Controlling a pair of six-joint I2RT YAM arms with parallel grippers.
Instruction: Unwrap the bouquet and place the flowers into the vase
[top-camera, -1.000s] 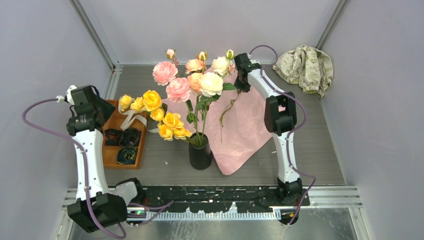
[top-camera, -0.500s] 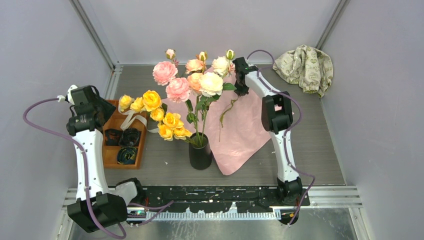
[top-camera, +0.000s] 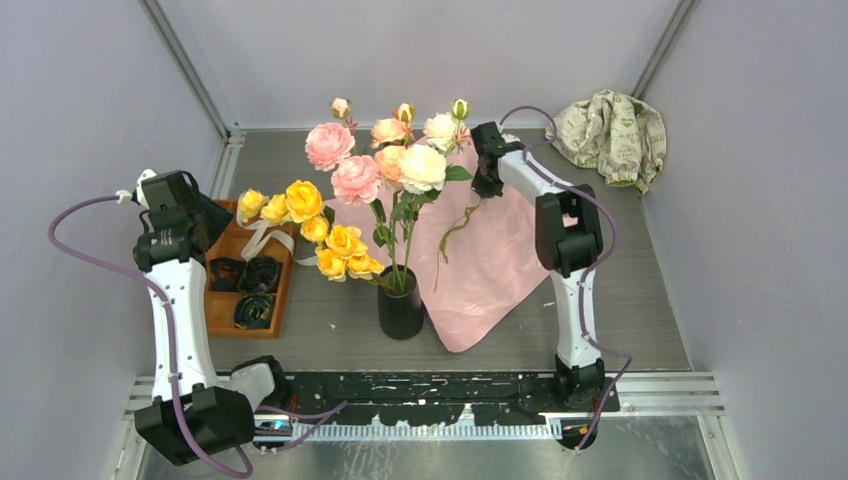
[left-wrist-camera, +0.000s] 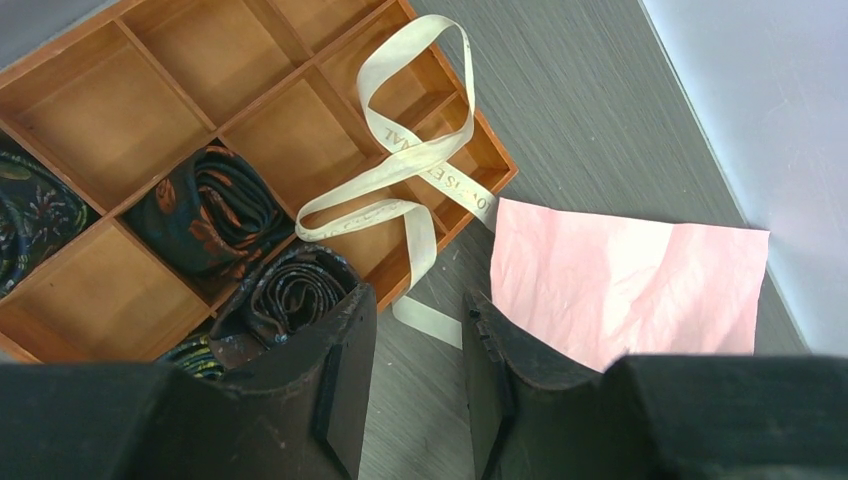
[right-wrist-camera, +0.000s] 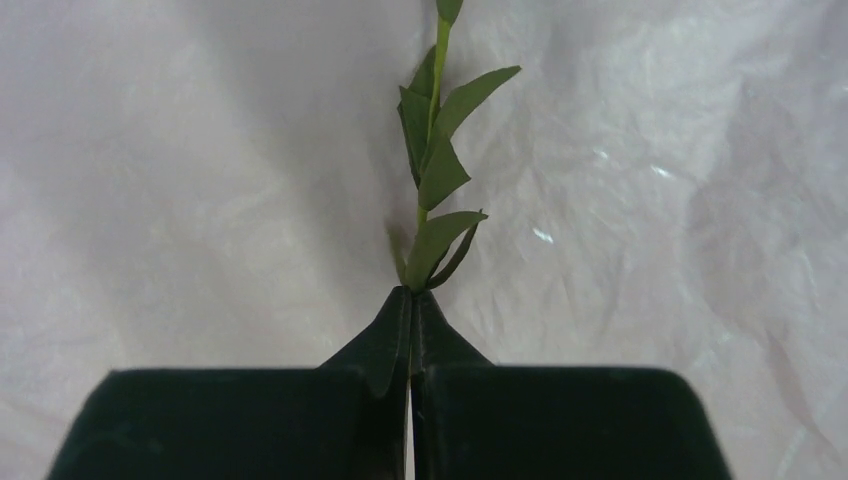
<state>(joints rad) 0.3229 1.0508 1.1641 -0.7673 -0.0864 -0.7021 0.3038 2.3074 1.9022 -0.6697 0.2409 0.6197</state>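
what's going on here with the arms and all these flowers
The bouquet is unwrapped, and most roses already stand in the black vase. The right arm has its jaws shut on one leafy green stem over the spread pink wrapping paper. The left arm hovers over the wooden tray with jaws open and empty. The beige ribbon lies across that tray.

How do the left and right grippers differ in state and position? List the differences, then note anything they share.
1. The left gripper has its jaws apart and holds nothing. The right gripper has its jaws shut on a leafy green stem.
2. The left gripper hangs above the wooden tray and the beige ribbon. The right gripper is over the pink wrapping paper.

Shared: both are black and point down toward the table.
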